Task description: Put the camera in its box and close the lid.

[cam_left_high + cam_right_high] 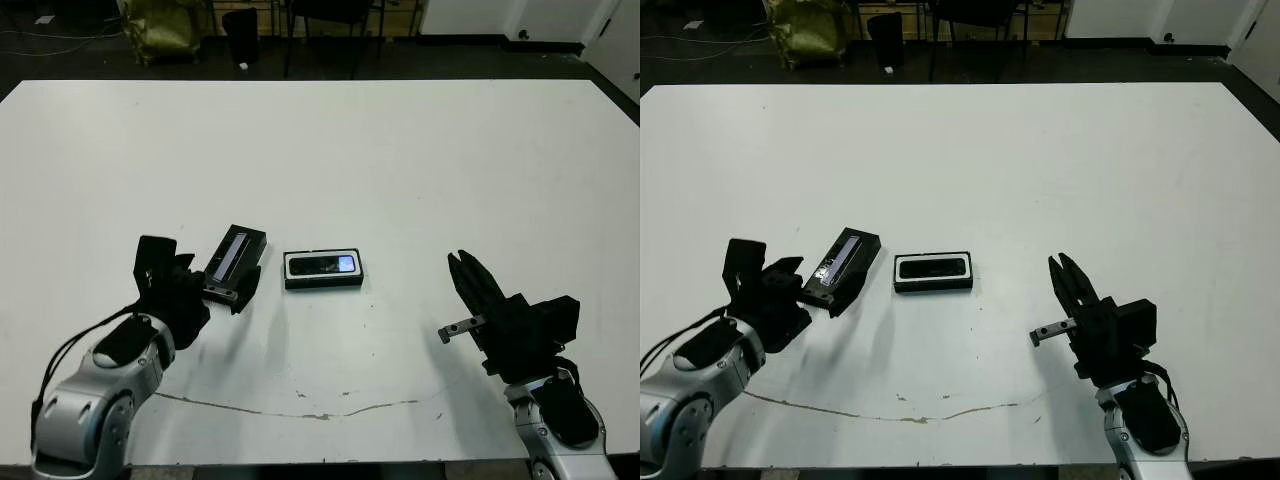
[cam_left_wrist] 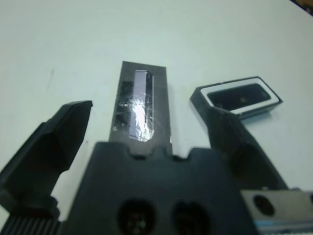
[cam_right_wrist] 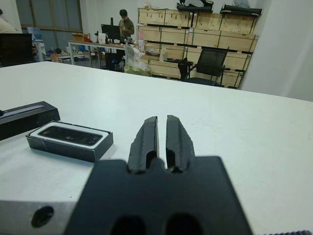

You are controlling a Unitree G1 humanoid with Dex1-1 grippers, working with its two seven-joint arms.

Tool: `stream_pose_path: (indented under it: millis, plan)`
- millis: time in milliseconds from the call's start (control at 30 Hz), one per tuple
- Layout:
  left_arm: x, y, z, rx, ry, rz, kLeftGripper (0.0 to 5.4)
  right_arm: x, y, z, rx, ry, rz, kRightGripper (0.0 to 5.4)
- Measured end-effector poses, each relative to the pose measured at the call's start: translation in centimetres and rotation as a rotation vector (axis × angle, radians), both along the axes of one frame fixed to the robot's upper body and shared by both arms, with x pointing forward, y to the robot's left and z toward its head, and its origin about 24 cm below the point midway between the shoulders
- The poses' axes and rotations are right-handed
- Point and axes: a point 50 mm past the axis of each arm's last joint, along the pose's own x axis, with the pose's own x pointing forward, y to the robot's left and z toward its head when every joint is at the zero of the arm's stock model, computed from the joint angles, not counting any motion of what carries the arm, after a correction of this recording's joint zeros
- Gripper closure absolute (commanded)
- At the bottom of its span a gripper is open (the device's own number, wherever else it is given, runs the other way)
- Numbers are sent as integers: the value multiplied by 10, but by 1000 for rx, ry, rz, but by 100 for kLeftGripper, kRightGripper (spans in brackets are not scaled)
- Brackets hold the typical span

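**Lid lies between the spread left fingers, long axis toward one o'clock.**
On the matte white table [image 1: 400, 150], your nearer left gripper [image 1: 185, 280] straddles the lid [image 1: 236, 262]; the box [image 1: 323, 270] at its three o'clock holds the glossy camera [image 1: 322, 265]. Your right gripper [image 1: 470, 280], fingers nearly together, holds nothing.

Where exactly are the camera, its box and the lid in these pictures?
camera [image 1: 322, 265], left eye view, on its glossy face.
box [image 3: 54, 146], right wrist view, on its black side wall.
lid [image 2: 143, 95], left wrist view, on the pale strip along its top.
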Motion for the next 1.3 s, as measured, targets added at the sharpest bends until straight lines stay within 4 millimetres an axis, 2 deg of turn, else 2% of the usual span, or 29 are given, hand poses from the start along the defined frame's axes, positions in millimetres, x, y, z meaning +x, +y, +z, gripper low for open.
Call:
stream_pose_path:
  millis: [500, 900, 1300]
  plan:
    - [11, 5, -1, 123, 69, -49, 2, -2, 1, 0, 10, 9, 3, 540]
    - [14, 8, -8, 42, 188, -74, 2, -3, 3, -2, 11, 17, 0, 540]
    - [13, 3, -13, 65, 212, -95, 2, -4, 2, -2, 11, 23, -3, 540]
